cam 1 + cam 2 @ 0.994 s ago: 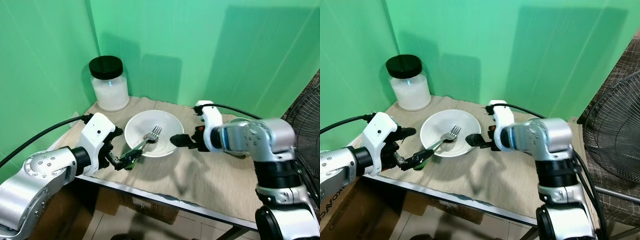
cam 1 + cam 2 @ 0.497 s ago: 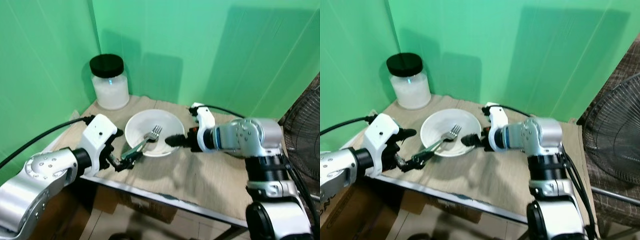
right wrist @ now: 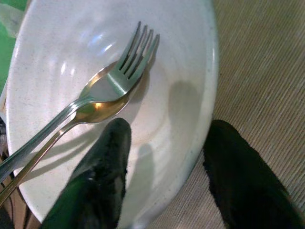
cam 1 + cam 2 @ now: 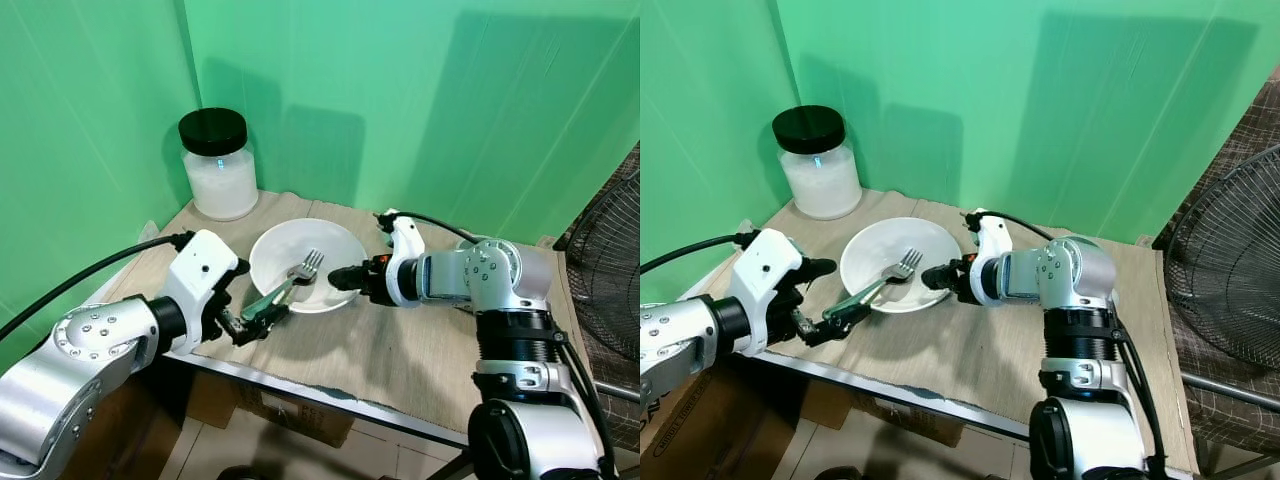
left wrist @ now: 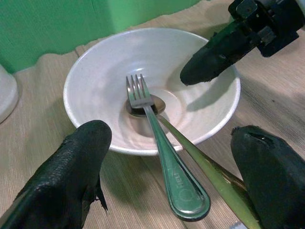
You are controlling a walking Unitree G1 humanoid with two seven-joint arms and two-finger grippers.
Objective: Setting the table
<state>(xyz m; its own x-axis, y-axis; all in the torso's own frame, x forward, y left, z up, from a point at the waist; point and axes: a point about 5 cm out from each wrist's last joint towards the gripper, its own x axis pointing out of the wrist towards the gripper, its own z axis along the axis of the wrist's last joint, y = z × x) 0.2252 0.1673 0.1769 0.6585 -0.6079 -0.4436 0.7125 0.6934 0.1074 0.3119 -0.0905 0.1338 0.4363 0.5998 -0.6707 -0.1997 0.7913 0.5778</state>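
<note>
- Jar point(image 4: 218, 166) with a black lid stands at the table's point(image 4: 420, 360) far left corner, against the green backdrop, well apart from both arms.
- Left gripper point(image 4: 252, 321) sits at the table's near left edge, just short of the bowl. The left wrist view shows its fingers point(image 5: 71, 167) spread wide either side of the cutlery handles, clamping nothing. It has hardly shifted over the last second.
- Fork point(image 5: 159, 157) and spoon point(image 3: 93, 107) lie together, heads in the white bowl point(image 4: 335, 250), the fork's tines resting over the spoon's bowl. Both handles run out over the near rim toward the left gripper, their ends lying between its fingers.
- Bowl sits mid-table, left of centre, in the same place as a second ago.
- Right gripper point(image 4: 345, 276) is what changed: a second ago its fingertip was already over the bowl's right rim, and it has since reached in a little further. The right wrist view shows its fingers point(image 3: 102, 162) parted and straddling the wall, one inside and one outside, not yet pinching.
- Judgement: the right arm looks ready to steady or take the bowl by its rim while the left takes the cutlery out to lay beside it. Closing on the thin wall off-centre could tip the bowl and slide the cutlery.
</note>
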